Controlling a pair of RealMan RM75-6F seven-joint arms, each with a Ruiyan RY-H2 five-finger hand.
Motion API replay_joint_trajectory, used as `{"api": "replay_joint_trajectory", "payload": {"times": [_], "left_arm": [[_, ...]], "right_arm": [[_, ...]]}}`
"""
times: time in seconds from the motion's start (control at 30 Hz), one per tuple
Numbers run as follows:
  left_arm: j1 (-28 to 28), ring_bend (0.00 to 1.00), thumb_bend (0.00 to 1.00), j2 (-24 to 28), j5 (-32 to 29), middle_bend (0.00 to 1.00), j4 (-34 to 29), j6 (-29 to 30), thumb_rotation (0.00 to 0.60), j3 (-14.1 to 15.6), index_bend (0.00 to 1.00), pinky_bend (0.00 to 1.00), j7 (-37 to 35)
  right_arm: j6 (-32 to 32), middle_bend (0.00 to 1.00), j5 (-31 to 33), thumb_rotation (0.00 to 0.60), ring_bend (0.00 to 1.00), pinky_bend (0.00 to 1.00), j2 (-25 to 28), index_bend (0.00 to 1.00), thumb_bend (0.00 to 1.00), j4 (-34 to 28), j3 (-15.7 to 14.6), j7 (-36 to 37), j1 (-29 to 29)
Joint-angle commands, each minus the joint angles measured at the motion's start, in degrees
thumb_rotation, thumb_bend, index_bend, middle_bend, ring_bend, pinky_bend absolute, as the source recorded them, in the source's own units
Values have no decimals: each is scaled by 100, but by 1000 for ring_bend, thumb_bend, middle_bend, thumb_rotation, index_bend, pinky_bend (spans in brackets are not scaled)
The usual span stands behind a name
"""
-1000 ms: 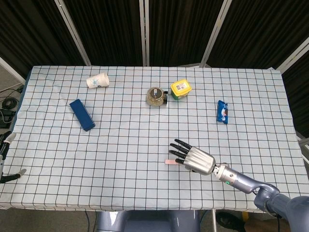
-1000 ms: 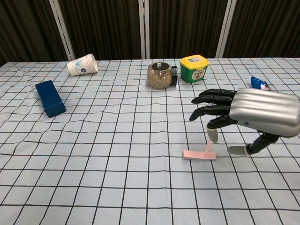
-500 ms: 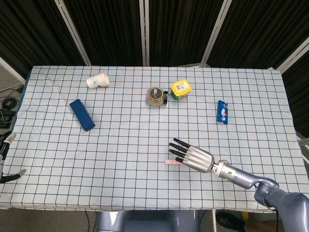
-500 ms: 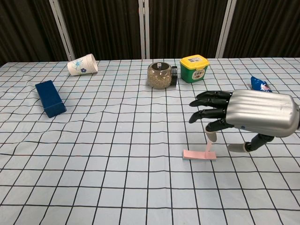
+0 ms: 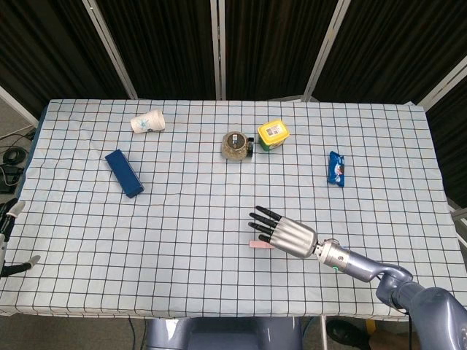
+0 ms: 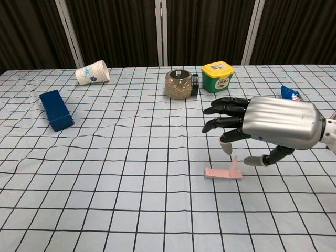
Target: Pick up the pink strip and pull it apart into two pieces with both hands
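Note:
The pink strip (image 6: 221, 174) lies flat on the checked tablecloth, with one end flap standing upright at its right side. In the head view only the left end of the pink strip (image 5: 255, 244) shows past the hand. My right hand (image 6: 268, 126) hovers just above it, palm down, and holds nothing. Its dark fingers (image 6: 226, 112) are spread and point left, and its thumb hangs beside the upright flap. From the head view, the right hand (image 5: 283, 232) sits near the table's front edge, right of centre. My left hand shows only at the left edge of the head view.
At the back stand a glass jar (image 6: 179, 84) and a yellow-lidded green tub (image 6: 217, 76). A paper cup (image 6: 93, 72) lies on its side at the back left, with a blue box (image 6: 56, 109) in front of it. A blue snack packet (image 6: 290, 93) lies at the right.
My right hand has shifted left over the strip, its fingertips now past the upright flap. The strip has stayed where it was.

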Motion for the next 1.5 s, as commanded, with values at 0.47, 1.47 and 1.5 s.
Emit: {"api": "replay_joint_trajectory", "payload": {"times": [0.47,1.47,1.5], "left_arm": [[-3,0,0,13,29,0,-5,1,600,9,0,0,-32],[-5,0,0,-1,75,0,-13,-9,600,41,0,0,-23],[-5,0,0,-1,74,0,-12,-10,600,42,0,0,-22]], "right_arm": [[-206,156,-28,600,0,0,109,484,219,-204,-239,-306,150],[-257,188,210,600,0,0,-111,623,354,-12,-353,-34,168],[-239,189,229,600,0,0,-121,630,359,-8,-338,-23,166]]}}
